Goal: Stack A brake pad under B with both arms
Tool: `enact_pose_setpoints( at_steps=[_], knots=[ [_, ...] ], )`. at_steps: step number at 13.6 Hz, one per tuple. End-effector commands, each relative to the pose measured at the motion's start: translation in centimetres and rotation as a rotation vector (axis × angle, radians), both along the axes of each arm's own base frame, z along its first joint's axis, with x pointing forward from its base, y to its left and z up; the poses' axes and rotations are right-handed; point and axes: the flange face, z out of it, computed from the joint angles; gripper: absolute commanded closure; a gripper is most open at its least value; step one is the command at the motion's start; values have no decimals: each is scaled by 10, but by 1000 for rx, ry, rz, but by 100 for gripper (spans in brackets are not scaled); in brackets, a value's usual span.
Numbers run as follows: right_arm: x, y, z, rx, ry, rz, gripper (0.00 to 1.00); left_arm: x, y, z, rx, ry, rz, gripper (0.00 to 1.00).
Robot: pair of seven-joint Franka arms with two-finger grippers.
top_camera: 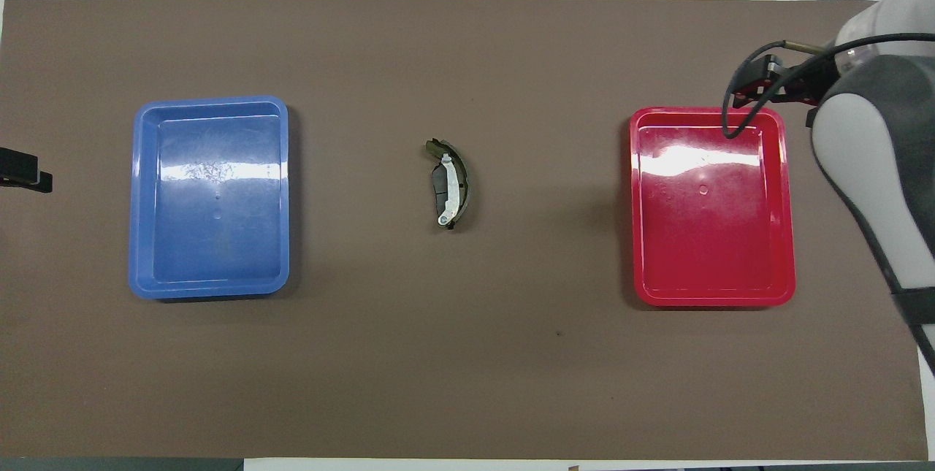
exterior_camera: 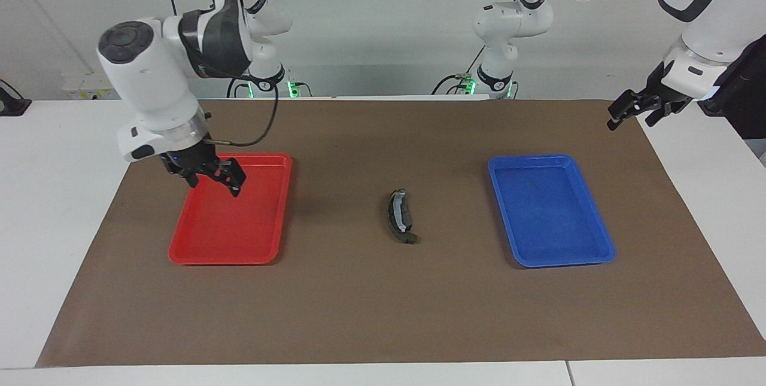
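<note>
The crescent brake shoe B lies on the brown mat at the middle of the table, between the two trays. Its silvery band shows in the overhead view. The small dark-grey pad A lies together with it and shows at the inside of the curve, mostly covered by B. My right gripper is open and empty, raised over the red tray. My left gripper is open and empty, raised over the mat's edge at the left arm's end.
The blue tray is empty and sits toward the left arm's end. The red tray is empty too. White table shows around the mat.
</note>
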Motion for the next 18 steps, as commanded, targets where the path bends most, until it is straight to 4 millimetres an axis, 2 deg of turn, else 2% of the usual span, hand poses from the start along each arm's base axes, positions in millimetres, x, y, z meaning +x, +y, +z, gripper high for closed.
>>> enact_pose_setpoints(
  at_steps=[1,2,4,6,8,10,14,18],
  knots=[
    [-43,-17,47,1,11,9,0,-7,2,2,13,-6,11,0],
    [-54,-20,60,-1,21,34,0,-7,2,2,13,-6,11,0],
    [-62,-29,80,-1,35,103,0,-7,2,1,13,-5,11,0],
    [-66,-32,79,-3,66,110,0,-7,2,2,13,-6,11,0],
    [-77,-32,86,-27,82,110,0,-7,2,2,13,-6,11,0],
    [-86,-31,80,-22,91,103,0,-7,2,2,13,-5,11,0],
    [-87,-26,81,-16,90,73,0,-7,2,2,12,-7,12,0],
    [-88,-19,79,-13,95,143,0,-7,2,2,13,-5,11,0]
  ],
)
